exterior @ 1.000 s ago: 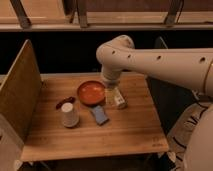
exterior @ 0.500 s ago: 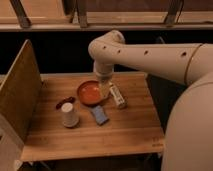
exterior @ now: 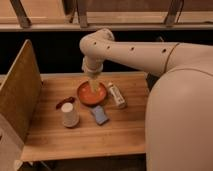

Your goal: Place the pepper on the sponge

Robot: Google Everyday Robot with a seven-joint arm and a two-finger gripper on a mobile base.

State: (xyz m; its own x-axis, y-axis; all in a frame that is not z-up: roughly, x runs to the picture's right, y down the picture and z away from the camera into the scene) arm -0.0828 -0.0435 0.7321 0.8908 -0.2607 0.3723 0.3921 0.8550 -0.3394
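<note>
Hanging over the round, smooth orange-red bowl (exterior: 91, 95), the gripper (exterior: 94, 86) points straight down, pale yellowish jaws spread apart, nothing clamped. The pepper (exterior: 64, 103) is small, dark red, glossy and elongated; it lies on the table to the gripper's lower left, just beside the white cup (exterior: 69, 115). The sponge (exterior: 99, 115), a flat blue-grey rectangle, lies just below the gripper, past the bowl's near rim. A whitish box (exterior: 116, 95) lies just right of the gripper, beside the bowl. The table (exterior: 100, 140) is light planked wood, with an upright wooden panel (exterior: 20, 95) far left. The bulky cream arm (exterior: 140, 50) hides the table's right edge.
</note>
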